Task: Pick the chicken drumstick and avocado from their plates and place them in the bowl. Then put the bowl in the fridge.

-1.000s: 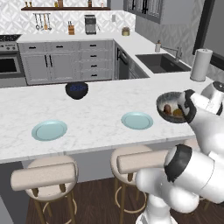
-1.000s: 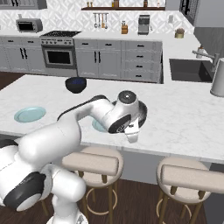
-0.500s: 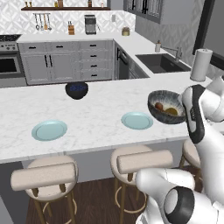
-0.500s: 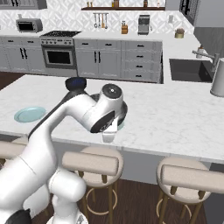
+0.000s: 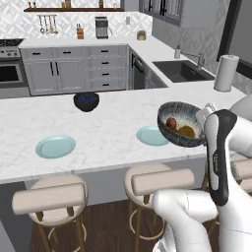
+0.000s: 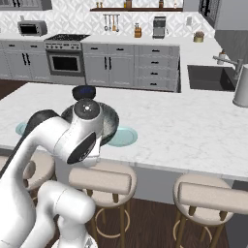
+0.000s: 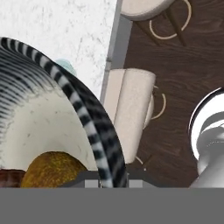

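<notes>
My gripper (image 5: 204,117) is shut on the rim of the blue-grey ribbed bowl (image 5: 181,125) and holds it in the air over the counter's front edge. The reddish-brown chicken drumstick (image 5: 171,123) and the yellowish avocado (image 5: 186,131) lie inside it. In the hand view the bowl (image 7: 52,113) looms close, its rim between my gripper's (image 7: 109,177) jaws, with the avocado (image 7: 52,169) at the bottom. Two pale teal plates (image 5: 55,146) (image 5: 149,136) lie bare on the counter. From the right, my arm hides most of the bowl (image 6: 110,121). The fridge is out of view.
A small dark navy bowl (image 5: 86,101) stands farther back on the marble counter (image 5: 108,128). Cushioned stools (image 5: 49,197) (image 5: 162,181) line the front edge below. A paper towel roll (image 5: 225,73) and a sink (image 5: 182,71) are at the back right.
My arm has swung round, carrying the bowl a little left and toward the counter's front edge. The grip on the rim is unchanged. The plates have not moved.
</notes>
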